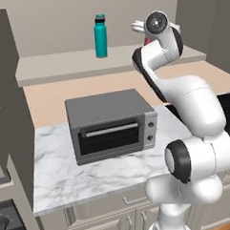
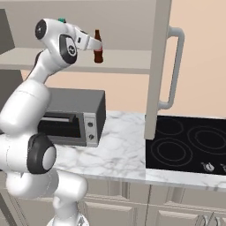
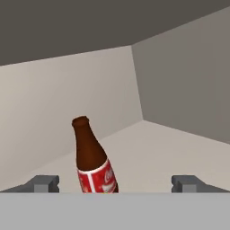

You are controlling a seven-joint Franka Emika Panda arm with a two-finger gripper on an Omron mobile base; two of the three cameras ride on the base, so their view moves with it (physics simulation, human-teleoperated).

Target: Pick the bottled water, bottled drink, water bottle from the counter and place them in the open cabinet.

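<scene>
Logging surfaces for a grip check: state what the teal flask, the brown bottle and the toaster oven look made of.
water bottle: opaque teal, matte, dark lid; looks like coated metal, possibly plastic.
bottled drink: translucent dark brown with a soft sheen and red printed label; glass or plastic, can't tell.
toaster oven: flat grey casing, dark door pane, pale handle bar; looks like brushed metal with glass.

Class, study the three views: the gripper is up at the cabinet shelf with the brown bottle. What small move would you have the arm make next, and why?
Probably draw the gripper straight back out of the open cabinet. Its jaws stand wide apart and the bottled drink stands between them on the shelf, seemingly released. The water bottle is already shelved, so backing away without tipping the drink frees the arm for what remains.
</scene>
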